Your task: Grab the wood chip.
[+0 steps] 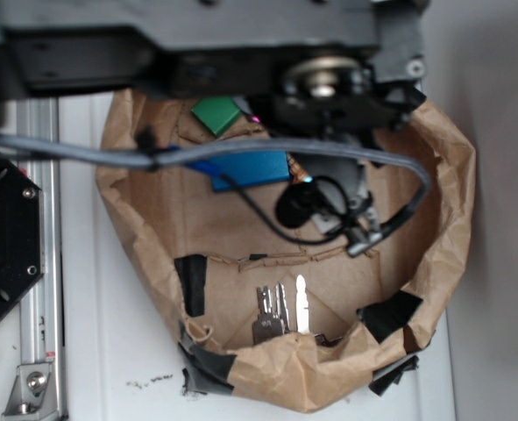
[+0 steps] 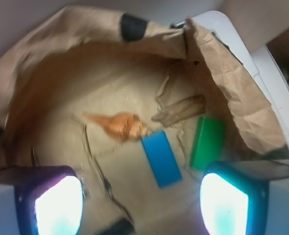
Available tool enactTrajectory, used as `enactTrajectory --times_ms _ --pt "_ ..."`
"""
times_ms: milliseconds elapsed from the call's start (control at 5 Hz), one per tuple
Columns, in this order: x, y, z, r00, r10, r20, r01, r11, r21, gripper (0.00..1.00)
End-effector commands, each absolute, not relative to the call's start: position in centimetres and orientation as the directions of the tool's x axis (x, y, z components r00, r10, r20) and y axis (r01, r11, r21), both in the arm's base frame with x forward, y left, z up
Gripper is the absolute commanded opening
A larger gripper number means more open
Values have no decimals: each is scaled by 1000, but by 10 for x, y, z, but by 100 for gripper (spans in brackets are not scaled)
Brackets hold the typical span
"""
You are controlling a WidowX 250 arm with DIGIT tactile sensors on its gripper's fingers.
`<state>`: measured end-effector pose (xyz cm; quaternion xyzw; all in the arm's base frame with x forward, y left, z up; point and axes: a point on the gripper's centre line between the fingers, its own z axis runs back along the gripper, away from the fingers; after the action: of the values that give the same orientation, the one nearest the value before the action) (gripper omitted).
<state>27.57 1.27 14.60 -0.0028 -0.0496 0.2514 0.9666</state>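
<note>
Gripper [image 2: 140, 205] fingers spread wide and empty above the paper bag [image 2: 232, 83] floor, chip [image 2: 179, 110] lying flat near the bag wall, just beyond the green block [image 2: 208, 142], right of the shell [image 2: 119, 125].

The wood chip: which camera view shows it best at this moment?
The wrist view. There the wood chip lies in plain sight on the paper floor, above the blue block and beside the seashell. In the exterior view the arm's body covers that part of the bag, so the chip cannot be made out.
</note>
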Motion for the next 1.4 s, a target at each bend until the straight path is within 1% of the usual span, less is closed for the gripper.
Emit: enactTrajectory --times_ms 0,200,400,600,800,1000,1200 --pt "283 28 122 581 800 153 -795 597 -104 100" --pt "283 26 104 482 859 172 -849 506 -152 100" --pt "285 37 85 405 900 160 -894 427 -136 100" --pt "297 43 71 381 910 163 -909 401 -116 100" --pt "300 51 48 375 910 177 -918 391 -65 100" --pt "295 63 38 360 915 181 -927 372 -39 100" --pt "293 69 40 359 918 167 -928 370 -44 100"
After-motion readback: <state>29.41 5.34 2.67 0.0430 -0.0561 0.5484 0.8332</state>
